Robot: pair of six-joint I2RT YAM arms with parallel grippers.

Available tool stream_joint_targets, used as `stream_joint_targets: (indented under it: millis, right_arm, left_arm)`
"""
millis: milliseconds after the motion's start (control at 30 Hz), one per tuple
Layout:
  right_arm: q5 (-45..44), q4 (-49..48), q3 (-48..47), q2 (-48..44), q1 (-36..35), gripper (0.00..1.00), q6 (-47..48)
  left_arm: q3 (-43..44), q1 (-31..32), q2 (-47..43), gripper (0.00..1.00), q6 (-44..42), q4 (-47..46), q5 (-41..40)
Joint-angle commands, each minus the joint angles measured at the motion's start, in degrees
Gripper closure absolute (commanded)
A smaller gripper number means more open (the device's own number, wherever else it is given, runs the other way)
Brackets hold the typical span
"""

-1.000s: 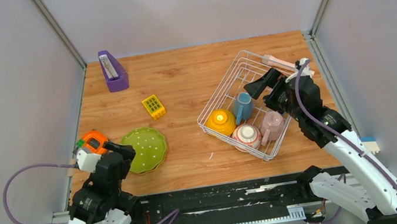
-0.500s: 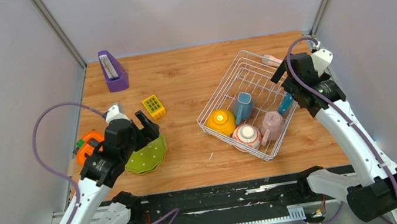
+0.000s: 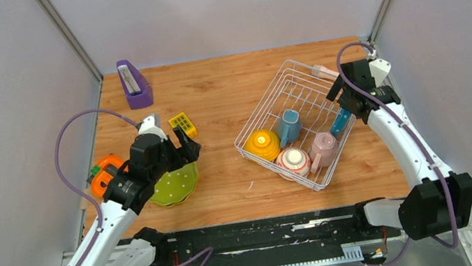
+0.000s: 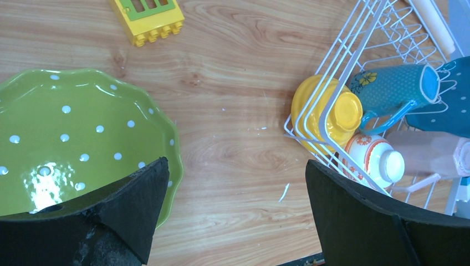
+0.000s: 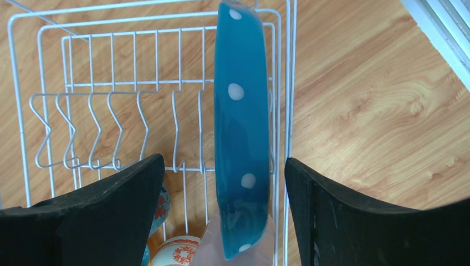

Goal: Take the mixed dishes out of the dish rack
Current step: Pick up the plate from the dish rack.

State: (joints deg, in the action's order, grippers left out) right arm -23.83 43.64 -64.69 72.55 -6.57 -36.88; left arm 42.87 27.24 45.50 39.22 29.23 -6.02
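The white wire dish rack (image 3: pixel 303 84) holds a yellow-orange bowl (image 3: pixel 262 143), a blue mug (image 3: pixel 288 127), a pink mug (image 3: pixel 324 148), a red-rimmed cup (image 3: pixel 294 160) and a blue dotted plate (image 3: pixel 340 121) standing on edge at its right side. A green dotted plate (image 3: pixel 173 181) lies on the table at left. My left gripper (image 3: pixel 184 146) is open and empty above the green plate's right rim (image 4: pixel 72 144). My right gripper (image 3: pixel 340 95) is open above the blue plate (image 5: pixel 241 100), with one jaw on each side of it and not touching it.
A purple wedge holder (image 3: pixel 134 83) stands at the back left. A yellow grid block (image 3: pixel 182 123) lies just beyond the left gripper, and an orange round gadget (image 3: pixel 106 172) sits left of the green plate. Grey walls close in both sides.
My left arm has reached out from near its base over the green plate, towards the rack. My right gripper has come down at the rack's right side, over the blue plate.
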Motion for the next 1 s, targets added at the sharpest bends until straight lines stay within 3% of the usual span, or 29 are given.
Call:
stream_joint_targets:
  millis: [0,200,733,967]
  right_arm:
    - [0.78,-3.14,0.2,0.93,0.35,0.21,0.54]
    - [-0.15,-3.67,1.46,2.07,0.41,0.34,-0.64]
    - [-2.57,-3.69,2.36,3.86,0.41,0.58,-0.51]
    - [-2.68,-3.32,1.79,2.39,0.25,0.75,0.41]
  left_arm:
    - [-0.43,0.0,0.02,0.0,-1.4,-2.59,0.75]
    - [-0.77,0.0,0.35,0.0,-1.34,-2.69,0.86]
    - [-1.1,0.0,0.65,0.0,-1.16,-2.69,0.53]
    - [-1.06,0.0,0.67,0.0,-1.08,-2.69,0.48]
